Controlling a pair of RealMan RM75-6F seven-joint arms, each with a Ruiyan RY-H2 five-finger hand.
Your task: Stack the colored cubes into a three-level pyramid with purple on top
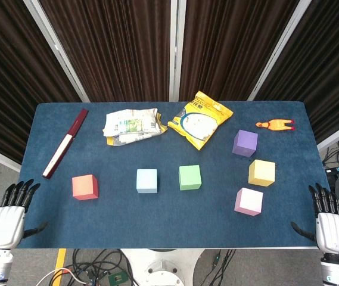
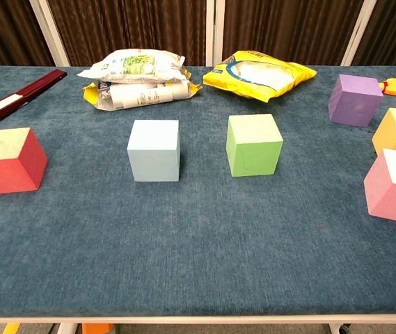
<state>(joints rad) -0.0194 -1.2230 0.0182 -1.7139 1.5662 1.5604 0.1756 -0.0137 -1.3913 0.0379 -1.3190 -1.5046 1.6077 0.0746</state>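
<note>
At the far left, off the table's near corner, the left hand (image 1: 7, 221) hangs beside the edge with its dark fingers straight and spread, thumb out toward the cloth, holding nothing. It shows only in the head view. The table (image 1: 157, 223) is covered in dark blue cloth.

A long maroon box (image 1: 66, 143) with a white side lies slanted near the left edge. Nearer the front, the red cube (image 1: 84, 186) sits alone on the cloth. To its right stand the light blue cube (image 1: 146, 180) and then the green cube (image 1: 190, 177), in a loose row, each apart from the next.

Behind them, toward the back, a crumpled white and green snack bag (image 1: 131, 126) lies just beside a yellow snack bag (image 1: 200, 119); their edges seem to touch.

Right of the green cube, three more cubes cluster without touching: the purple cube (image 1: 245, 143) furthest back, the yellow cube (image 1: 261, 173) in front of it, and the pink cube (image 1: 249, 201) nearest the front edge. All six cubes rest singly on the cloth, none stacked.

A small orange rubber chicken toy (image 1: 274, 124) lies near the back right corner.

Beyond the right front corner, the right hand (image 1: 330, 226) is likewise relaxed, fingers straight and apart, thumb pointing inward, grasping nothing
</note>
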